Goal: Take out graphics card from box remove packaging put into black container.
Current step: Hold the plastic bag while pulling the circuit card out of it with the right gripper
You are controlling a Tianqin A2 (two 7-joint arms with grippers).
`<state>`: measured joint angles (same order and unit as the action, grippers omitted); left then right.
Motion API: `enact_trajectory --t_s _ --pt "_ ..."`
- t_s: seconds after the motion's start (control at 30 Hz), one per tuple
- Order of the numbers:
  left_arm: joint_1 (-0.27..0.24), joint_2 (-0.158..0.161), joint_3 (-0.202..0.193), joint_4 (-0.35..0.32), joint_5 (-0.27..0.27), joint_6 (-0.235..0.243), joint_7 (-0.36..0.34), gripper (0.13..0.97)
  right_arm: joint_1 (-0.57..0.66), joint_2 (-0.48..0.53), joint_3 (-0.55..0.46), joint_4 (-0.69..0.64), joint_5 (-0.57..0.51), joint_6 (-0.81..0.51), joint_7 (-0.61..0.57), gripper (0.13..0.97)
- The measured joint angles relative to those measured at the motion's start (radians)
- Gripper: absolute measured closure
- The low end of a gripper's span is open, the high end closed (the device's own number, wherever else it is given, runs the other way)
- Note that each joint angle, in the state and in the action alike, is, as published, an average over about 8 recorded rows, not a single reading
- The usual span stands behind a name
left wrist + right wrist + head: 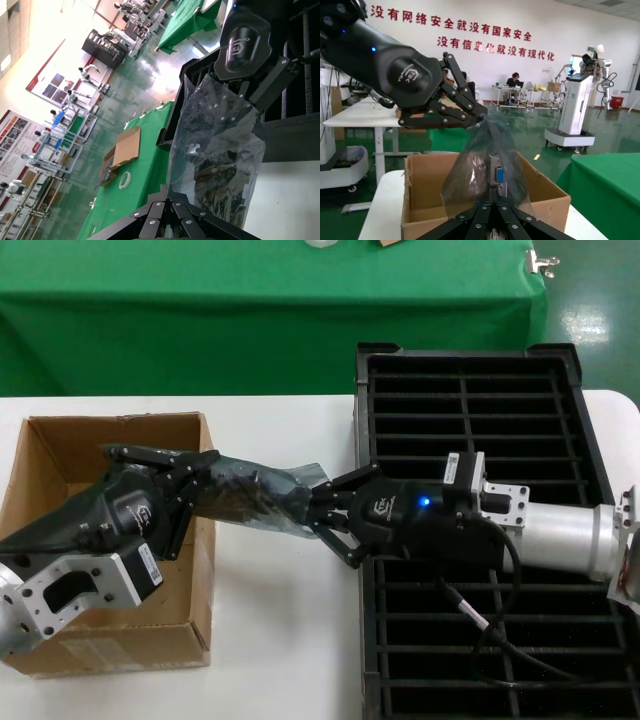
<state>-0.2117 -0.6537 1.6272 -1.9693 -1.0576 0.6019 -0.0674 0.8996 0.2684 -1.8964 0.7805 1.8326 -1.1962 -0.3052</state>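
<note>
The packaging (258, 495), a dark shiny bag, is stretched in the air between both grippers, over the gap between the box (60, 450) and the black container (470, 400). My left gripper (207, 483) is shut on its end near the box's right wall. My right gripper (322, 512) is shut on the other end, by the container's left rim. Through the packaging (485, 165) shows the graphics card (496, 178), with its silver bracket and blue port. The left wrist view has the left gripper (170, 194) pinching the packaging (215, 145), with the card (220, 175) dark inside.
White table (280, 640) lies under the bag. A green-covered table (200, 320) stands behind. The right arm's cable (490, 625) hangs over the container's slats. The box (425, 195) sits just beyond the bag in the right wrist view.
</note>
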Motion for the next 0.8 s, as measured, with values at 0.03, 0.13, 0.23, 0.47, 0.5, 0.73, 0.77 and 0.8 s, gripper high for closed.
enact_trajectory --t_s 0.03,0.13,0.23,0.47,0.5,0.73,0.77,0.8 --pt "0.0 0.0 0.0 0.0 0.0 0.0 0.0 0.958 -0.003 0.0 -0.001 0.005 0.0 0.0 0.003 0.962" --pt "0.0 0.0 0.0 0.0 0.0 0.0 0.0 0.958 -0.01 0.001 -0.002 0.019 0.0 0.002 0.012 0.962" --pt "0.0 0.0 0.0 0.0 0.0 0.0 0.0 0.958 -0.015 0.003 -0.003 0.028 -0.001 0.003 0.019 0.962" --pt "0.0 0.0 0.0 0.0 0.0 0.0 0.0 0.958 -0.039 0.014 -0.006 0.057 0.0 0.006 0.043 0.962" --pt "0.0 0.0 0.0 0.0 0.0 0.0 0.0 0.958 -0.042 0.015 -0.006 0.061 0.0 0.006 0.047 0.962" --pt "0.0 0.0 0.0 0.0 0.0 0.0 0.0 0.958 -0.042 0.013 -0.008 0.061 0.004 0.005 0.063 0.933" --pt "0.0 0.0 0.0 0.0 0.0 0.0 0.0 0.958 -0.04 0.011 -0.008 0.059 0.005 0.005 0.064 0.929" --pt "0.0 0.0 0.0 0.0 0.0 0.0 0.0 0.958 -0.039 0.009 -0.008 0.057 0.005 0.005 0.065 0.924"
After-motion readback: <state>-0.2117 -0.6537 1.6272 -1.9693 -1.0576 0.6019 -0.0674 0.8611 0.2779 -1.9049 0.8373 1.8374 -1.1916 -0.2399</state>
